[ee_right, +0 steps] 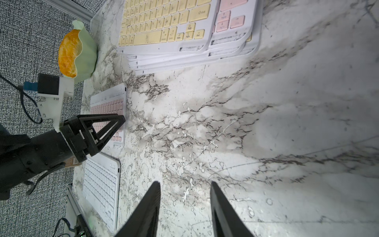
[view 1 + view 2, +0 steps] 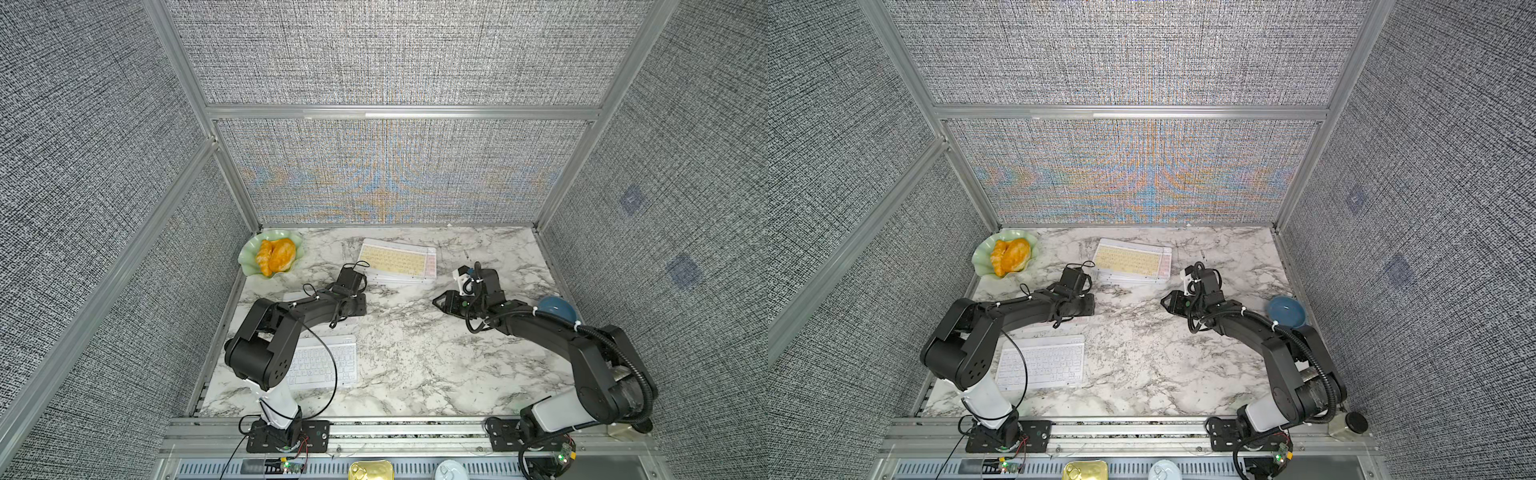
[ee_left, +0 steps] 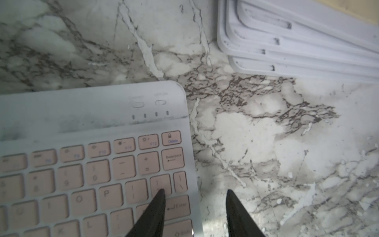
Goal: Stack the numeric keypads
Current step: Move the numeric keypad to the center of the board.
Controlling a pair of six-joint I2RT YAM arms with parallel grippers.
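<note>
A stack of several keyboards (image 2: 397,259) (image 2: 1131,262) lies at the back centre of the marble table, a pale yellow one on top and a pink one showing under it (image 1: 227,14). A pink keyboard (image 3: 92,174) (image 1: 110,115) lies flat under my left arm. My left gripper (image 3: 195,190) is open across its short edge, one fingertip (image 3: 161,192) over the keys and the other over bare marble. A white keyboard (image 2: 328,361) (image 2: 1042,361) lies near the front left. My right gripper (image 1: 184,183) (image 2: 438,301) hovers open over bare marble, nothing between its fingers.
A green scalloped dish with orange pastry (image 2: 270,255) (image 2: 1005,255) sits in the back left corner. A blue bowl (image 2: 555,309) (image 2: 1285,311) stands at the right edge behind my right arm. Fabric walls on aluminium framing close three sides. A gold tin (image 2: 370,471) lies below the front rail.
</note>
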